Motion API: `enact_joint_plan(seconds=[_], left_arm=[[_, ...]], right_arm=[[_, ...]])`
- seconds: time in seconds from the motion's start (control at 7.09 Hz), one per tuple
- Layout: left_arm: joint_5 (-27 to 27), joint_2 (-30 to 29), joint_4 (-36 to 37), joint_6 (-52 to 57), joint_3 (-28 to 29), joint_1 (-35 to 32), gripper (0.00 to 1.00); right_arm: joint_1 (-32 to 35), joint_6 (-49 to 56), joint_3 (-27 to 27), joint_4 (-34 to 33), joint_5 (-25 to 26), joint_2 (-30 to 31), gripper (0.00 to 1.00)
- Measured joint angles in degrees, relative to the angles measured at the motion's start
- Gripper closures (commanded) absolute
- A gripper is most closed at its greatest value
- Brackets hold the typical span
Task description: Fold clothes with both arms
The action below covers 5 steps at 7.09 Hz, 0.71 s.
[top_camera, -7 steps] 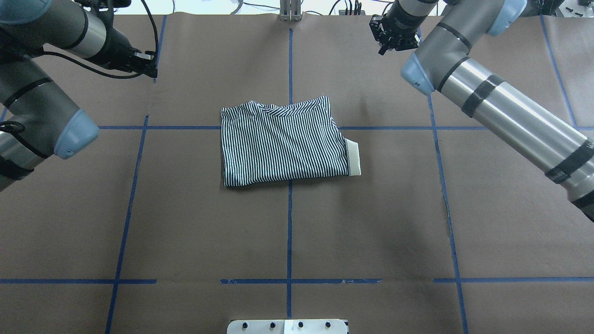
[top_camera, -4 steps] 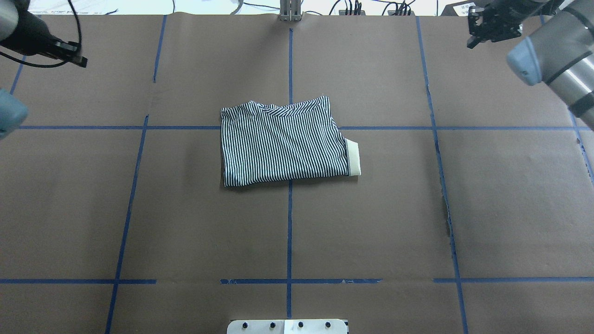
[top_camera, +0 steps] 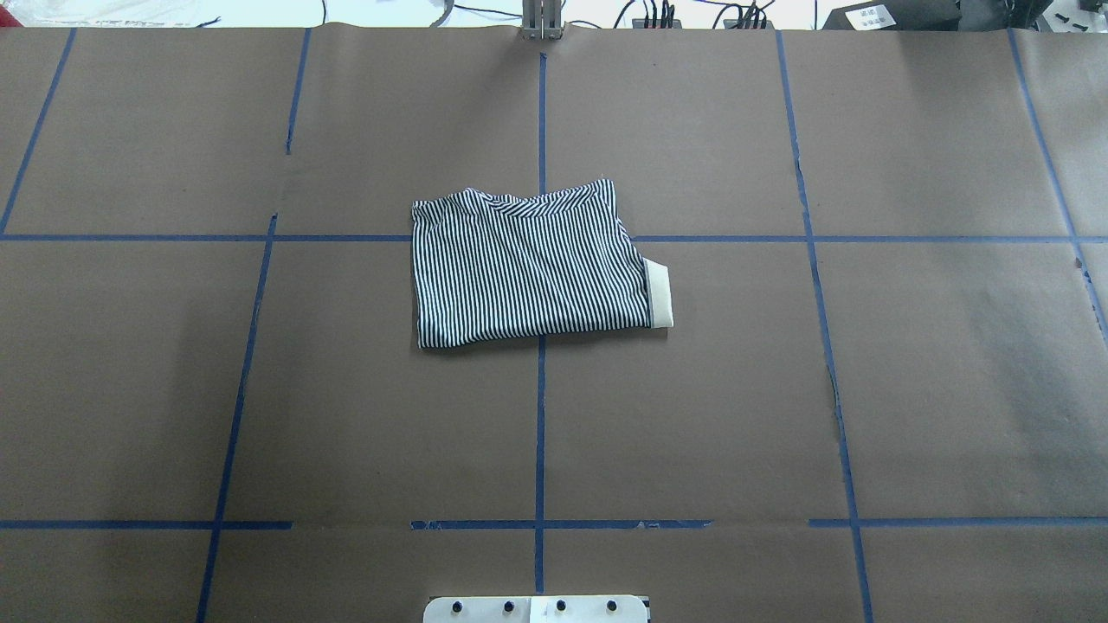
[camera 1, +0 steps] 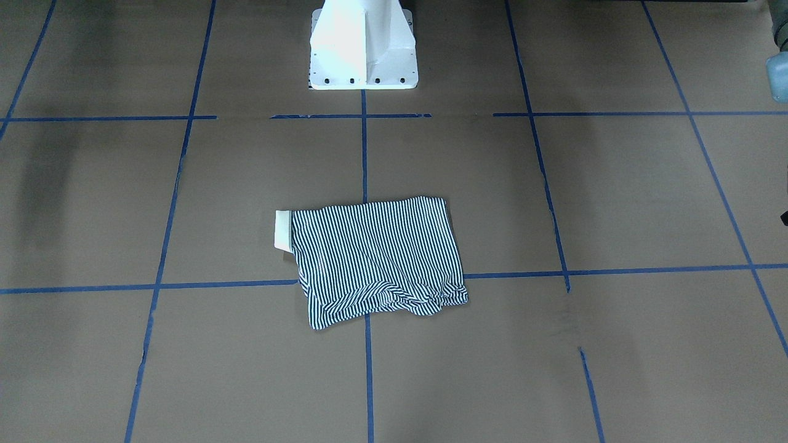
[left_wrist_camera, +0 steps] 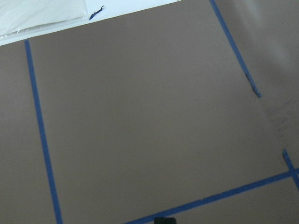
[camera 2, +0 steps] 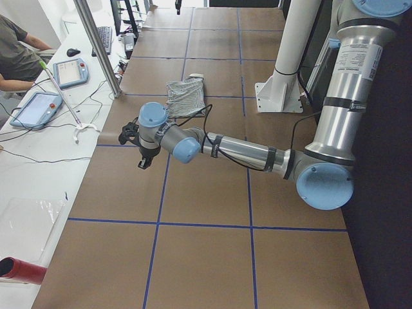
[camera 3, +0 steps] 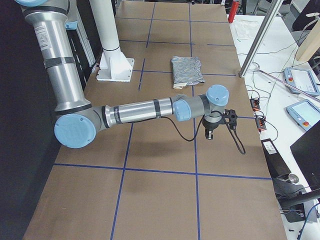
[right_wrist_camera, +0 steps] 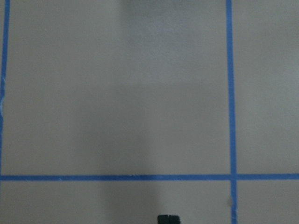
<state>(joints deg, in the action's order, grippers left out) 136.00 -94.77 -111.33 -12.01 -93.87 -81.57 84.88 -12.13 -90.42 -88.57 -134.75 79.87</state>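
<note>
Item: striped polo shirt (top_camera: 530,268), folded to a compact rectangle, flat at mid-table (top_camera: 260,415) across the centre tape cross (top_camera: 541,238), cream collar (top_camera: 660,297) poking out at its right edge; folding judged essentially complete. Left gripper (camera 2: 143,161), right gripper (camera 3: 209,135): each hangs over bare table at its own end, well apart from the shirt, presumably parked clear. Both hold and touch nothing; the jaws of both are essentially shut.

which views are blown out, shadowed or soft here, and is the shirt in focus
Exterior front-facing: the white pedestal base is blown out by glare, and soft dark shadows lie on the brown table at that view's left. Overhead exterior: even light, the striped polo shirt sharp. Right wrist-mounted: soft and low in detail, blue tape lines fuzzy.
</note>
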Motion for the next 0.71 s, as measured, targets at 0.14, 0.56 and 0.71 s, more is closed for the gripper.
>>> enact_joint_plan(seconds=[0.14,0.56,0.71], left_arm=[[0.54,1.43,4.44,0.52,-2.22,-0.46,0.0],[1.13,7.93,14.27,1.2,-8.63,-1.25,0.0],[1.17,11.04,14.7,2.3,-10.37,-2.55,0.0]], right_arm=[[2.16,6.51,-2.77,-2.99,1.1,3.83,0.0],[3.66,9.87,-7.51,-4.53,4.13,10.27,0.0],[3.48,9.78,-7.57,-4.42,4.38,10.5,0.0]])
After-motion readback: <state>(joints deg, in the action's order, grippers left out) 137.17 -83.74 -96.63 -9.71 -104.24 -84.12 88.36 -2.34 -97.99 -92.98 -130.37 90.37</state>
